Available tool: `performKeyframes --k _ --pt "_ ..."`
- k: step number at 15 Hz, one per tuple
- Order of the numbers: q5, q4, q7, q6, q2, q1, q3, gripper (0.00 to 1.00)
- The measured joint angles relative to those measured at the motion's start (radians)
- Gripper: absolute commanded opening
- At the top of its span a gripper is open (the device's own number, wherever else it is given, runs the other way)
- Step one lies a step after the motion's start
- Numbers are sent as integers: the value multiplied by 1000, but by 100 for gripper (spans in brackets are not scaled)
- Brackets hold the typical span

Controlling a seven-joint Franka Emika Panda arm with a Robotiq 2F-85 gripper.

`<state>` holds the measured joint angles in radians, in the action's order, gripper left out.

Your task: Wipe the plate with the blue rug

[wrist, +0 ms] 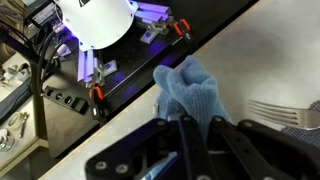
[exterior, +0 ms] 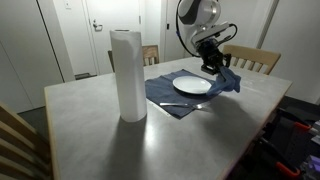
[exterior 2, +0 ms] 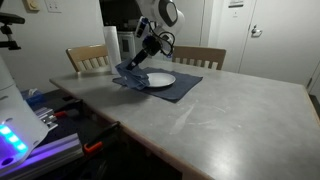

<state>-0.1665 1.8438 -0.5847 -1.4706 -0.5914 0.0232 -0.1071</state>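
**Gripper (exterior: pixel 216 68) clamped on the blue rug (exterior: pixel 229 80) at the rim of the plate (exterior: pixel 193 85)**

Pinches the rug between closed fingers (wrist: pixel 186 135). In the wrist view, shows it as a soft, bright blue wad, crumpled and loosely woven, bunched just ahead of the fingertips. In both exterior views, holds it low at the plate's side nearest the table edge, just beside the rim. Cannot tell whether rug and plate are touching.

Round, shallow and white, that plate. Lies flat on a dark navy placemat (exterior: pixel 168 98), near its middle. About as wide as the wad next to it.

Counted:
- one plate
- one blue rug
- one placemat
- one fork (wrist: pixel 276 108), resting on the placemat beside the plate, tines visible from the wrist view
- one tall white paper towel roll (exterior: pixel 127 75), upright and well apart from the plate
- three wooden chairs in an exterior view: two at the far side of the table (exterior: pixel 256 60) and one chair back at the near corner (exterior: pixel 14 140)

Underneath it all, a smooth pale grey table (exterior: pixel 90 135) with a faint stone pattern and a soft sheen.

Behind, white walls and white doors (exterior: pixel 98 25) with metal handles.

Past the table edge, in the wrist view, a clutter of cables, orange clamps (wrist: pixel 97 95) and the robot's white base (wrist: pixel 95 22) with purple light beneath it.
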Motion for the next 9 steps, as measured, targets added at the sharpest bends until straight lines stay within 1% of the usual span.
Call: performKeyframes --k 3,5,9 --pt "4 0 -80 -60 -6 12 -10 2" --pt "5 0 -125 -128 -14 14 -12 2" --pt "1 1 -151 -272 -37 15 -11 2"
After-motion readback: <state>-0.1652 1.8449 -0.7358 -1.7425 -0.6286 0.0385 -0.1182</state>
